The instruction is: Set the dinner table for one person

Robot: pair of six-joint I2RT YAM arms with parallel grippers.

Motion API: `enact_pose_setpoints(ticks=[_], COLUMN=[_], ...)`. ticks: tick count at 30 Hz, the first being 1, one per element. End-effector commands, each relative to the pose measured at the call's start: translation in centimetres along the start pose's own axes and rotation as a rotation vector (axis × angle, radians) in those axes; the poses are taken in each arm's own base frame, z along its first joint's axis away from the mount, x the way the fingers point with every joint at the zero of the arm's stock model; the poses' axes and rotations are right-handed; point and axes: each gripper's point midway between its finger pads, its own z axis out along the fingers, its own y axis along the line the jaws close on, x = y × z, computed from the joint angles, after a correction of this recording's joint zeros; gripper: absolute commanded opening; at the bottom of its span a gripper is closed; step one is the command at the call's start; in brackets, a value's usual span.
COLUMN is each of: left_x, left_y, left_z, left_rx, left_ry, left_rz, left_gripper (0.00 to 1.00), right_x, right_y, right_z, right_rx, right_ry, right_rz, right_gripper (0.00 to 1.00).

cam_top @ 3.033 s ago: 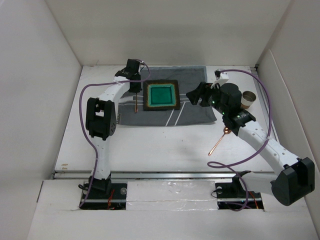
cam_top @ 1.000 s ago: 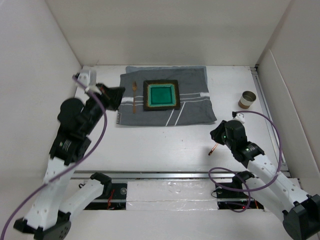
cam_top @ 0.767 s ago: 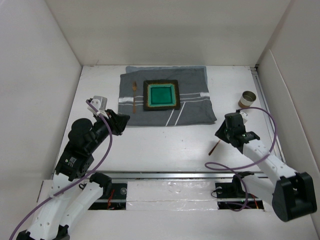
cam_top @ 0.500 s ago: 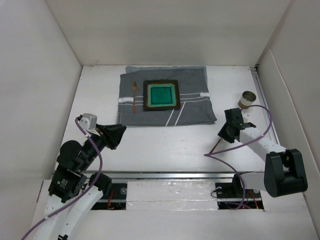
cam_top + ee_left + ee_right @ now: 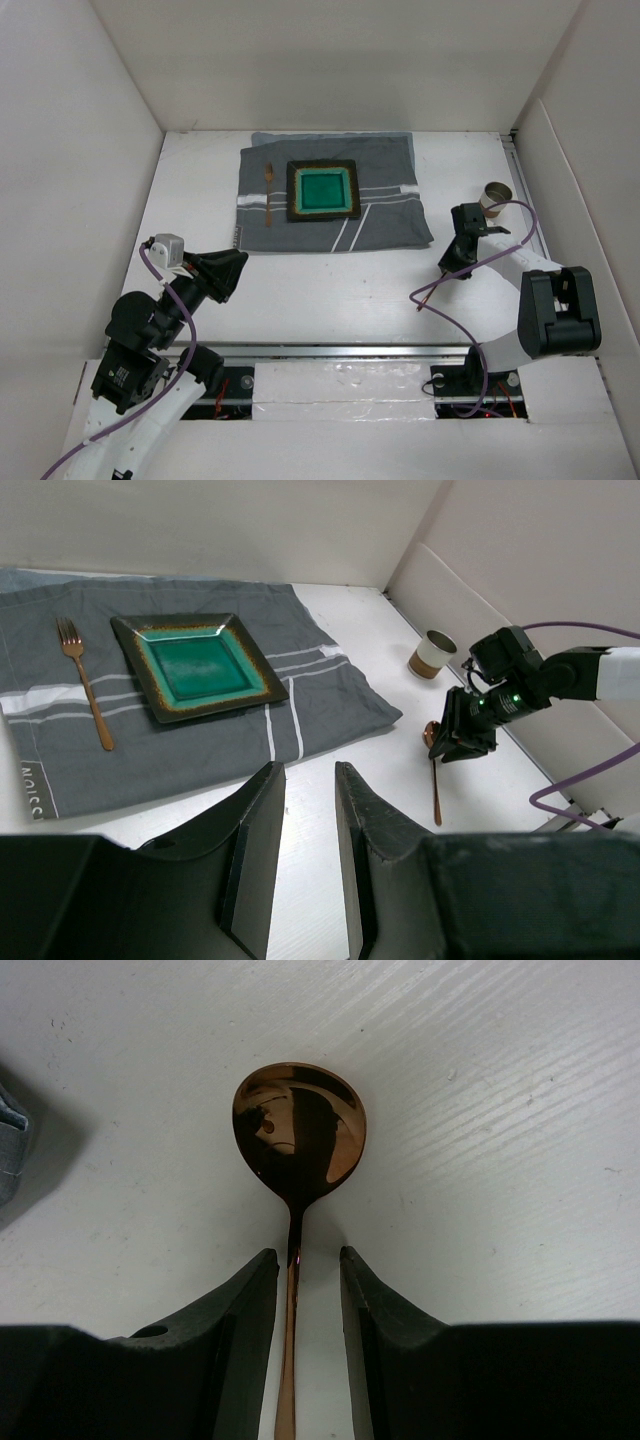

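Hard to make out from above: bowl of the spoon, covered by the right end effector, with only the copper handle showing, slanting out toward the near left. Plain in the right wrist view, though: bowl face up just ahead of the fingers, handle running back between them with a sliver of white on either side. Jaws narrowly apart, straddling the handle, not clamped on it. Handle's rear end cut off by the bottom of that view.

Left end effector raised over the near left part of the counter, aimed across toward the far right. Jaws parted by a narrow slit, holding nothing. Black, blurred body along the bottom of the left wrist view, blocking the near strip of the counter.

Counter itself flat, matte white, filling the middle of the top view between white wall panels, arm bases along its near edge. Looks wider left to right than deep, so long axis side to side, though the camera's slant leaves that unsure.

On the far half:
- Grey striped mat, slightly askew, long axis side to side. Lettering on its near left hem too small to read.
- Green square plate on the middle of the mat.
- Copper fork on the mat just left of the plate, tines toward the far wall, handle toward the arms.
- Small cup upright off the mat at the far right, near the right wall. Contents not discernible.

Spoon on bare counter, off the mat's near right corner and nearer than the cup, bowl end toward the far side, touching neither.
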Motion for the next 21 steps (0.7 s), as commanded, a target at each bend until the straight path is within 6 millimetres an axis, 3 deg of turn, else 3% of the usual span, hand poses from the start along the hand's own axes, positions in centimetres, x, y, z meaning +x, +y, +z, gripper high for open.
enact_pose_setpoints(ticks=[1, 7, 14, 19, 21], left_x=[-0.8, -0.8, -1.0, -0.7, -0.4], left_y=[-0.2, -0.1, 0.1, 0.5, 0.7], left_z=[0.1, 0.1, 0.0, 0.3, 0.6], left_rx=[0.005, -0.006, -0.013, -0.031, -0.044], left_ry=[-0.033, -0.031, -0.042, -0.034, -0.021], left_rz=[-0.006, -0.011, -0.009, -0.011, -0.014], left_gripper=[0.24, 0.24, 0.24, 0.25, 0.25], right_x=[0.2, 0.9, 2.6, 2.9, 1.8], right_y=[0.3, 0.9, 2.5, 4.3, 5.7], right_z=[-0.4, 0.1, -0.2, -1.2, -3.4], right_rx=[-0.009, 0.005, -0.043, -0.052, -0.075], right_ry=[0.064, 0.119, 0.152, 0.075, 0.005], right_rz=[-0.062, -0.116, -0.18, -0.3, -0.349], right_gripper=[0.37, 0.28, 0.0, 0.0, 0.0])
